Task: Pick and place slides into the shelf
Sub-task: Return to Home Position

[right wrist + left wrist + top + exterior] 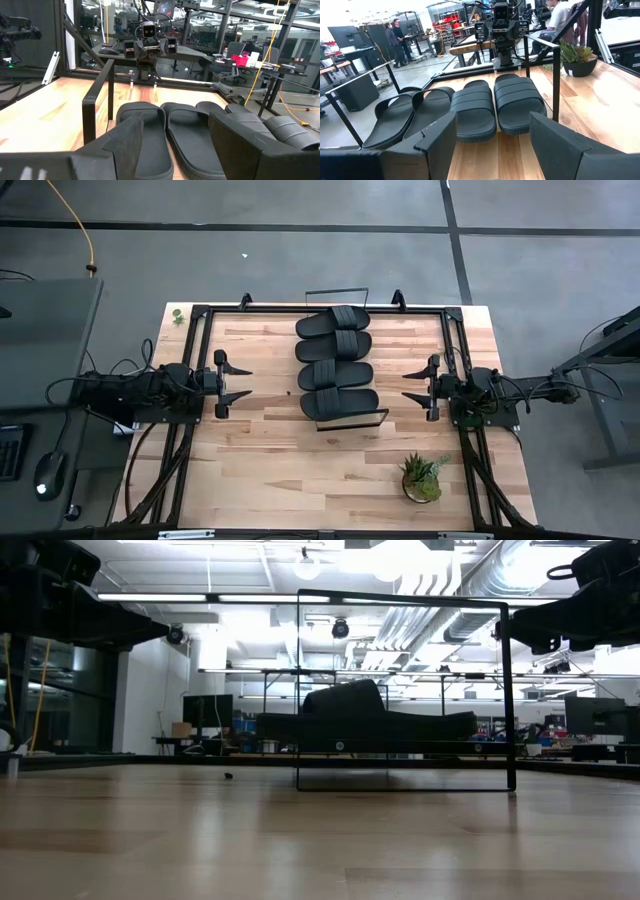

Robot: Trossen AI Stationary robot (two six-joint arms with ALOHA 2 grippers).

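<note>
Slides (337, 345) matt black, ribbed straps; shelf (555, 85) light grainy wood, black metal rails.

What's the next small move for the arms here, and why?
Probably just settle both arms at home and stop: all four slides lie side by side on the shelf, and the left gripper and right gripper are open, empty, and clear of it on either side.

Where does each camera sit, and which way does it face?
High: overhead, straight down; left gripper and right gripper flank the slides.
Low: table height, level through the shelf frame; arms overhead.
Left wrist: across slides toward right arm; own fingers in front.
Right wrist: opposite, toward left arm; own fingers too.
Shared: all four show the slides.
</note>
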